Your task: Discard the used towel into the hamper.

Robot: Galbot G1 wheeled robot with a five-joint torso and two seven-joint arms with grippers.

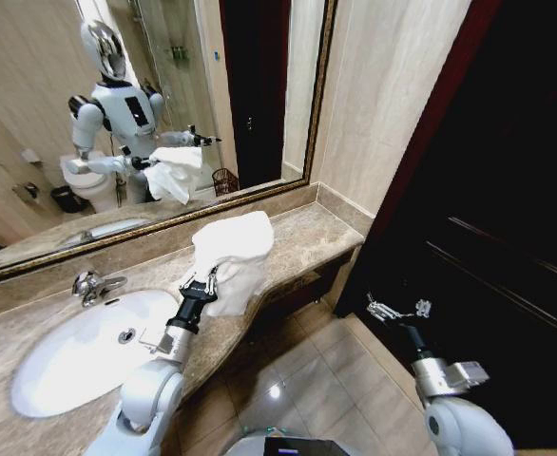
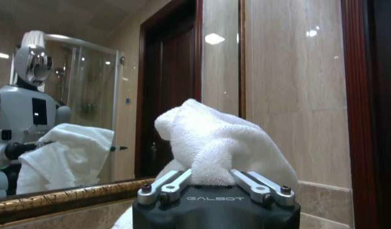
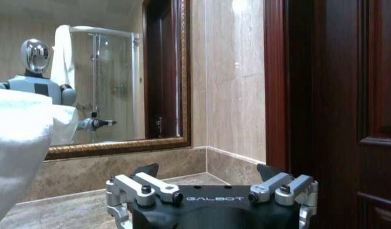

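We see the left gripper (image 1: 205, 280) with its fingers (image 2: 176, 180) clamped on the white towel (image 1: 233, 256), which bunches above the fingers and hangs off one side, held over the marble tabletop (image 1: 302, 237) beside the sink (image 1: 79, 347). The right gripper (image 1: 393, 311) hangs idle over the floor near the dark door, fingers (image 3: 144, 169) apart, nothing between them. The hamper (image 1: 224, 180) shows as a mirror reflection, a small reddish-brown basket on the floor, well apart from the fingers. Risks, in our judgement: the pinch catches just a fold, so the towel could slip loose; the trailing cloth could drag the tabletop edge or snag the faucet (image 1: 93, 283) when we swing.
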